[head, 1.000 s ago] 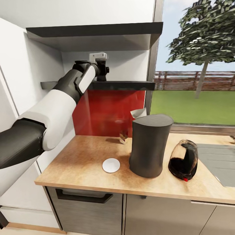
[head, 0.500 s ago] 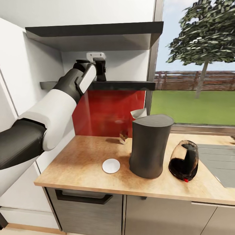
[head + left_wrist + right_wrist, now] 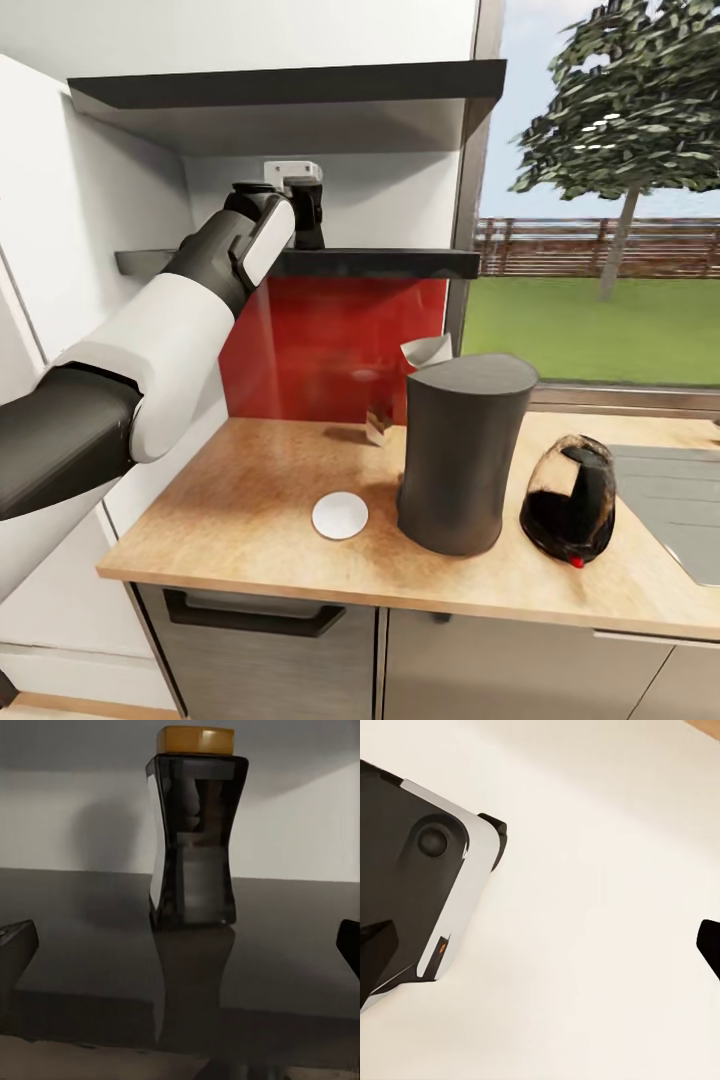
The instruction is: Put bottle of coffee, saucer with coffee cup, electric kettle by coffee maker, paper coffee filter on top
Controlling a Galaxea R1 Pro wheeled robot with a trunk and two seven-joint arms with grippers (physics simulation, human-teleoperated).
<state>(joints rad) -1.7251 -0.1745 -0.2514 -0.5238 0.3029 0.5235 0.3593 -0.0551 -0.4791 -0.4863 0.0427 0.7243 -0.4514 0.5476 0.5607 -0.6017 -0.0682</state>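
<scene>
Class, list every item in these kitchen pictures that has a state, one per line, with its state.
Dark glass coffee bottle with amber lid: upright on the shelf, lid on, ungripped.
Left gripper: open, fingers either side, short of the bottle.
Tall dark grey coffee maker: upright on the countertop.
Black electric kettle: on the countertop.
White saucer: flat, empty.

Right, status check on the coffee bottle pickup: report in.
Left tool open, level with shelf. Coffee bottle upright on it, straight ahead, not yet gripped. Right tool open. Path clear.
</scene>
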